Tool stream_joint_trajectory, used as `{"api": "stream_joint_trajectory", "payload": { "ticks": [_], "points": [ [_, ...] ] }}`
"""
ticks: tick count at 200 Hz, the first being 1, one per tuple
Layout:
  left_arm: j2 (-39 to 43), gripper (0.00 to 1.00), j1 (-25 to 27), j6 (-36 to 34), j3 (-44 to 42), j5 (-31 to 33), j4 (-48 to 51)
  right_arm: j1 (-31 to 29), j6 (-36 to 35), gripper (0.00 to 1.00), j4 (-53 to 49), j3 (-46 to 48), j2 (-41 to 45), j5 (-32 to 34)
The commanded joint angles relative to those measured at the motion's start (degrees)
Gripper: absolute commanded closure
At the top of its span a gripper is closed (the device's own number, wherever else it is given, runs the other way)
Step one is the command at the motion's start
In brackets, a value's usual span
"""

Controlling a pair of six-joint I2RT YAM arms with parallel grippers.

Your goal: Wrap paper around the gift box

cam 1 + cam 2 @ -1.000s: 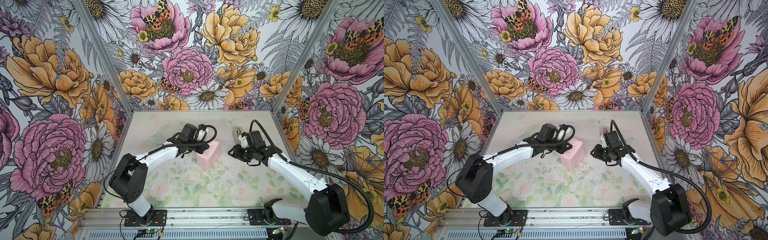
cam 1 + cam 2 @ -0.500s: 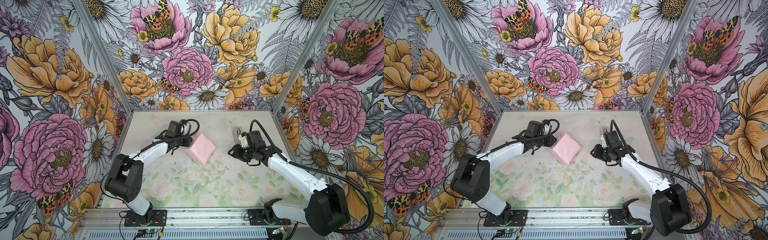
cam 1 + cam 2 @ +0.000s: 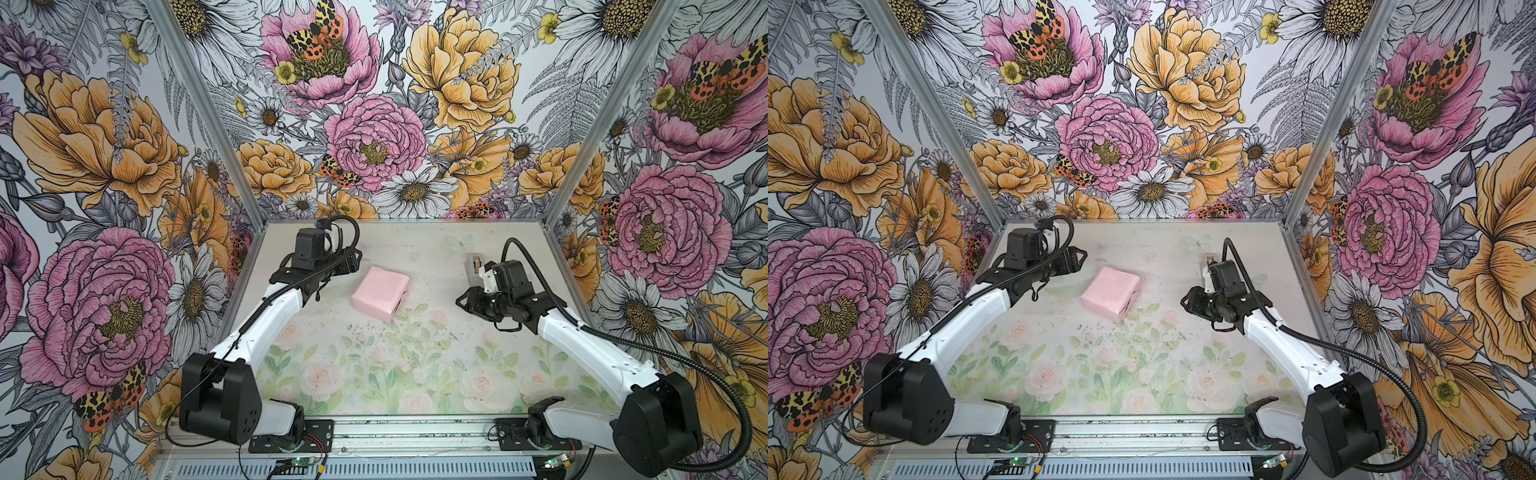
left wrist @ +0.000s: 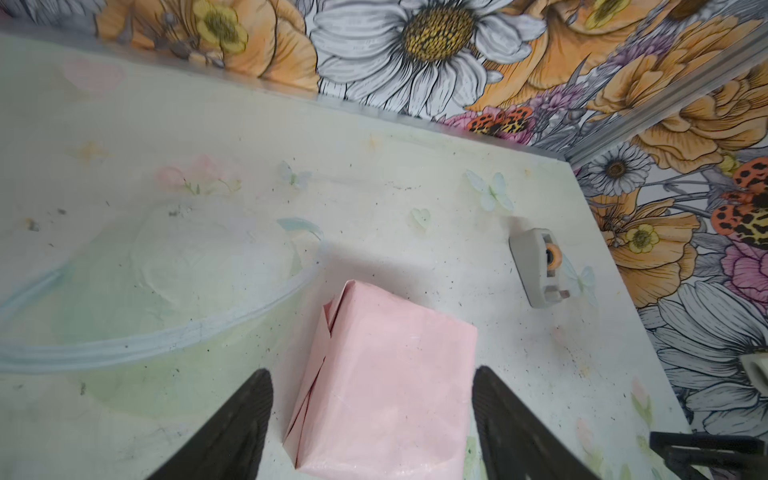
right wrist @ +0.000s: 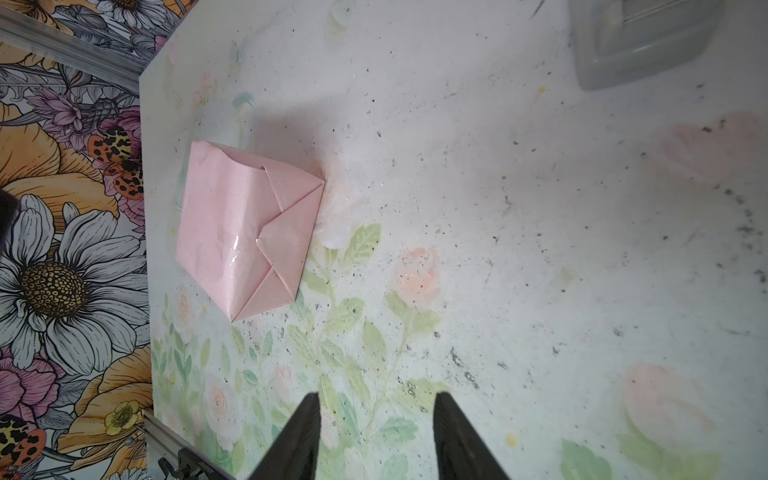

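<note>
The paper (image 3: pixel 380 293) (image 3: pixel 1111 293) is folded pale-pink-side out into a closed package lying flat at mid-table. The gift box is hidden inside it. Triangular end folds show in the right wrist view on the paper (image 5: pixel 245 226). My left gripper (image 3: pixel 354 262) (image 3: pixel 1080 259) hovers just left of the package, open and empty. In the left wrist view the left gripper (image 4: pixel 372 376) has its fingers spread wider than the paper (image 4: pixel 386 386), touching nothing. My right gripper (image 3: pixel 463 299) (image 3: pixel 1187 299) (image 5: pixel 376 399) is open and empty, well to the right of the package.
A small grey tape dispenser (image 3: pixel 473 266) (image 3: pixel 1207 259) (image 4: pixel 536 266) (image 5: pixel 640 41) sits at the back right, behind the right wrist. Floral walls close in the table (image 3: pixel 374 374) on three sides; a metal rail runs along the front.
The left gripper opened and let go of the package, then drew back to the left. The package went from standing tilted to lying flat. The right arm barely moved.
</note>
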State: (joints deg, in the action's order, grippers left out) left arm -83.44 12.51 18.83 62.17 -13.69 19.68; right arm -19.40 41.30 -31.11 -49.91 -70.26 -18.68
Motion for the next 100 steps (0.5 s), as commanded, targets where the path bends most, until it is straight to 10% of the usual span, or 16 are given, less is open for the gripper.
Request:
{"api": "stream_joint_trajectory", "payload": {
  "ticks": [1,100],
  "points": [
    [-6.2,0.22,-0.6,3.3,-1.2,-6.5,-2.9,0.4,1.0,0.53,2.2,0.7,0.9,0.0],
    [-10.5,0.19,12.0,15.0,-7.5,-13.3,-17.2,1.1,1.3,0.53,2.8,1.7,2.2,0.1]
  ]
}}
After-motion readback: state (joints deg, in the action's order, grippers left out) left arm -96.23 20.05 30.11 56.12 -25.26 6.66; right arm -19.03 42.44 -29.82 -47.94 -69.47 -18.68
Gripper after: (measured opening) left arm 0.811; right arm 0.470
